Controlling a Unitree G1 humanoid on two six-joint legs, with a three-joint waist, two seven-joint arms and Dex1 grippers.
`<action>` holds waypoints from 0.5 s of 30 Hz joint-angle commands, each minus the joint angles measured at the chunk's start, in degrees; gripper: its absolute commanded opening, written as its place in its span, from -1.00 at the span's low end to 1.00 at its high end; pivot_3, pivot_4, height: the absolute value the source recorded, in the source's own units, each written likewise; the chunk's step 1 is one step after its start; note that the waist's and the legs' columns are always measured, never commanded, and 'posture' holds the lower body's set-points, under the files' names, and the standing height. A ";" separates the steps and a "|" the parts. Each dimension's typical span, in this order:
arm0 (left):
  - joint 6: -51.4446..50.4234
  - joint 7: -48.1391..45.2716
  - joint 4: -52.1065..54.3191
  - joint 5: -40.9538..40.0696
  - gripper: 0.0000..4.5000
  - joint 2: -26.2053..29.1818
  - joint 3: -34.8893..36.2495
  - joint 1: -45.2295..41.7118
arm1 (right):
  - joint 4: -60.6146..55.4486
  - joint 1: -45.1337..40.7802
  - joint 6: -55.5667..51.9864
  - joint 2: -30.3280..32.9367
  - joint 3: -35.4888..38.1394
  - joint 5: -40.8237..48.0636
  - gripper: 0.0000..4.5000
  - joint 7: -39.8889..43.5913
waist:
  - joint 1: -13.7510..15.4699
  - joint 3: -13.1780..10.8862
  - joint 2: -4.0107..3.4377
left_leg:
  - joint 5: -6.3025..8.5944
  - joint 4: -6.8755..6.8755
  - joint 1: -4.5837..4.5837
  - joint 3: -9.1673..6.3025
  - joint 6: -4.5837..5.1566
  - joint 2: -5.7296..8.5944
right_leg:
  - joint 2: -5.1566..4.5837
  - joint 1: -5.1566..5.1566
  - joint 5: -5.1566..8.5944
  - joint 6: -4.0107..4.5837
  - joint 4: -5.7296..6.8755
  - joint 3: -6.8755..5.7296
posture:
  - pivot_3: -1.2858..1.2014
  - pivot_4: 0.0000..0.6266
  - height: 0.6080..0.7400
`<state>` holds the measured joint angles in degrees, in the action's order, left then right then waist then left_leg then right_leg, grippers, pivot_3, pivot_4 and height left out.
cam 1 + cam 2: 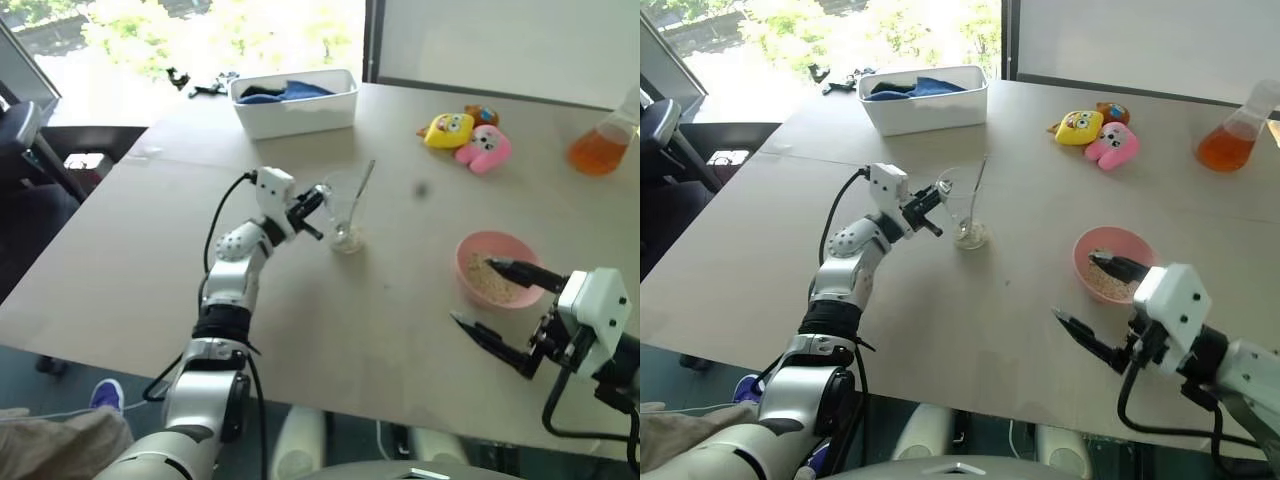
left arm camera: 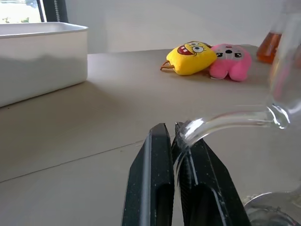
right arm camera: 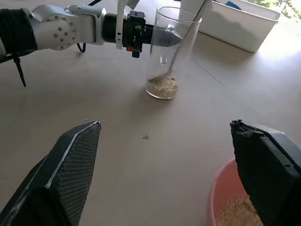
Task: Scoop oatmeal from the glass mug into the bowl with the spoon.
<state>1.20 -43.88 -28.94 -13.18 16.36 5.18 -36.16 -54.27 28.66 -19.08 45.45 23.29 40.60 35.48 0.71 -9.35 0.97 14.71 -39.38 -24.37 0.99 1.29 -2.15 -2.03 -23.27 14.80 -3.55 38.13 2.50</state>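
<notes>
The clear glass mug (image 1: 346, 205) stands upright near the middle of the table, with oatmeal (image 1: 346, 238) in its bottom. The silver spoon (image 1: 361, 190) stands in it, handle leaning out over the rim. My left gripper (image 1: 310, 208) is shut on the mug's glass handle (image 2: 225, 120), seen close in the left wrist view. The pink bowl (image 1: 465, 255) sits to the right, near the front, and holds more oatmeal (image 1: 490, 282). My right gripper (image 1: 471, 290) hangs wide open and empty just in front of the bowl, one finger over its rim.
A white bin (image 1: 300, 112) with blue cloth stands at the back. Yellow and pink plush toys (image 1: 465, 135) lie at the back right, and a flask of orange liquid (image 1: 598, 148) stands at the far right. The table's front edge runs just below the right gripper.
</notes>
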 commanded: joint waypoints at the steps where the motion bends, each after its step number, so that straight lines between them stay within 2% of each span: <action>1: 3.26 -5.12 -2.48 -1.26 -1.00 1.63 0.02 -1.55 | -1.85 2.38 3.69 -2.72 3.11 -2.84 0.97 1.66 | -0.15 -0.01 0.01 | 0.00 0.00 0.17 0.04 0.00 -0.01 | 0.01 0.15 0.00 0.00 -0.02 0.03 | 0.03 -0.52 1.00; 2: 3.75 -6.12 -3.67 -1.21 -1.00 1.86 -0.08 -1.95 | -1.69 2.78 4.13 -3.18 2.79 -3.90 0.97 1.99 | -0.17 0.00 0.01 | 0.01 0.03 0.42 0.09 0.00 -0.02 | 0.02 0.35 0.01 0.00 -0.04 0.06 | 0.03 -0.52 1.00; 5: 5.46 -7.52 -6.56 -0.77 -0.54 2.18 -0.27 -2.92 | -1.36 2.96 4.73 -4.50 1.81 -5.26 1.00 2.46 | -0.07 0.01 0.03 | 0.01 0.04 0.70 0.07 0.00 -0.04 | 0.06 0.66 0.02 0.01 -0.06 0.06 | 0.03 -0.52 1.00; 10: 5.64 -7.77 -5.79 -1.00 0.48 2.71 0.01 -1.40 | -0.20 3.43 4.19 -5.34 -0.17 -9.43 1.00 2.32 | -0.04 0.02 0.03 | 0.00 0.02 0.68 0.05 -0.01 -0.04 | 0.06 0.66 0.02 0.01 -0.07 0.07 | 0.03 -0.52 1.00; 11: 5.30 -7.75 -4.68 -1.21 0.79 3.02 0.12 -0.54 | 0.14 3.67 4.24 -5.60 -0.32 -10.05 1.00 2.44 | -0.03 0.02 0.03 | 0.00 0.03 0.67 0.05 -0.01 -0.04 | 0.06 0.66 0.02 0.01 -0.07 0.07 | 0.03 -0.52 1.00; 12: 4.78 -7.68 -3.06 -1.43 0.94 3.52 0.24 0.59 | 0.51 3.95 3.99 -5.93 -0.20 -10.15 1.00 2.41 | -0.06 0.03 0.03 | 0.01 0.03 0.67 0.05 -0.01 -0.04 | 0.06 0.66 0.02 0.01 -0.07 0.07 | 0.03 -0.52 1.00; 15: 1.62 -6.92 3.31 -2.60 0.98 5.09 0.87 4.63 | 2.01 5.28 4.65 -7.41 1.62 -10.73 1.00 2.68 | -0.15 0.03 0.01 | 0.01 0.05 0.67 0.06 -0.01 -0.06 | 0.05 0.65 0.02 0.01 -0.08 0.07 | 0.03 -0.52 1.00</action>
<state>4.22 -50.98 -30.07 -14.09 20.32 4.73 -32.94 -52.32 33.13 -15.57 38.70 22.98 30.18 37.81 0.57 -9.32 0.98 14.72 -39.30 -23.70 1.06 1.27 -2.22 -1.98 -22.63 14.82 -3.53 38.04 2.57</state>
